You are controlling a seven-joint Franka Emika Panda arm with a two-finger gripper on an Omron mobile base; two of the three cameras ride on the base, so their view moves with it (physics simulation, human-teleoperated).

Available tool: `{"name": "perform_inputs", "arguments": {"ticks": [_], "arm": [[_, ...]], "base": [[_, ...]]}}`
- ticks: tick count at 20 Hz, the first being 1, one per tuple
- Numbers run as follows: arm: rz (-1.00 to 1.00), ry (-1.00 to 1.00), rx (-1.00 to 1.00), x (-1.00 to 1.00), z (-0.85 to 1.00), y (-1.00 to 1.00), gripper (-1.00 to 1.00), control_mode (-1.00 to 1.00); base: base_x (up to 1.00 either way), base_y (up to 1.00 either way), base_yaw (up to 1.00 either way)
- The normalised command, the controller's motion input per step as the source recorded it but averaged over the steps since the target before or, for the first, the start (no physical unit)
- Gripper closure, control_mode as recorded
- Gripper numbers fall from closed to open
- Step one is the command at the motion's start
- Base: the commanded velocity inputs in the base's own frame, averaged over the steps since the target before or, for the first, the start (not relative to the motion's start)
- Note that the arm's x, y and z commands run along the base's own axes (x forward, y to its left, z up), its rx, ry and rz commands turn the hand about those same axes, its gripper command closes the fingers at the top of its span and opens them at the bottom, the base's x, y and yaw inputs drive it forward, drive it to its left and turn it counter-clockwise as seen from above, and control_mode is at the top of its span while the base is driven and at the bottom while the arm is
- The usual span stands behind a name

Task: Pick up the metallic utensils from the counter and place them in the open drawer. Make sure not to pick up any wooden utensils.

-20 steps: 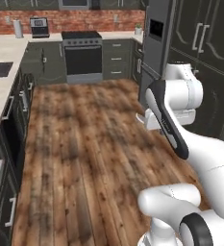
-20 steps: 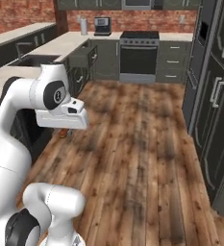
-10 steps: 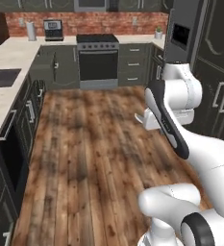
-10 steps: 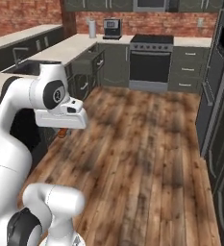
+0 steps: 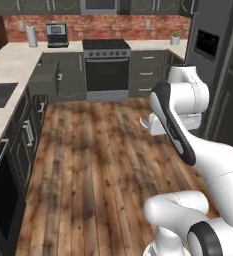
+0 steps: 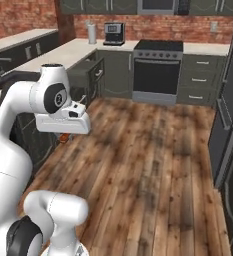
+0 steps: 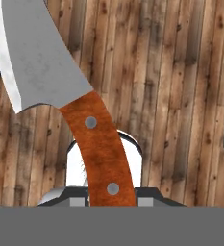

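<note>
room: kitchen with a wood plank floor (image 5: 88,165), a brick back wall and a stove (image 5: 106,70) at the far end.
desk: the pale stone counter (image 5: 10,75) runs along the robot's left in the left base view and bends round to the far wall; I can make out no small utensils on it from here.
open drawer: a dark box (image 5: 44,79) juts from the cabinets under the desk near the far corner; in the right base view it is ahead and slightly right of the arm (image 6: 83,70).
held thing: a cleaver-like knife (image 7: 41,53) with a broad grey metal blade and a riveted orange-brown handle, its long axis running from the blade up and away down to the handle at the finger tips.
end effector: closed on the knife handle (image 7: 105,188); how wide the fingers stand cannot be told.
key relation: the open drawer lies forward and to the left of the end effector, well apart, so the load likely must travel that way.
</note>
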Motion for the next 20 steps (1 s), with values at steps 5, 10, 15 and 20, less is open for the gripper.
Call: {"name": "perform_inputs", "arguments": {"ticks": [5,10,15,20], "arm": [[0.00,0.00,0.00,0.00,0.00,0.00,1.00,1.00],[0.00,0.00,0.00,0.00,0.00,0.00,1.00,1.00],[0.00,0.00,0.00,0.00,0.00,0.00,1.00,1.00],[0.00,0.00,0.00,0.00,0.00,0.00,1.00,1.00]], "base": [[1.00,0.00,0.02],[1.00,0.00,0.07],[1.00,0.00,0.28],[1.00,0.00,0.35]]}}
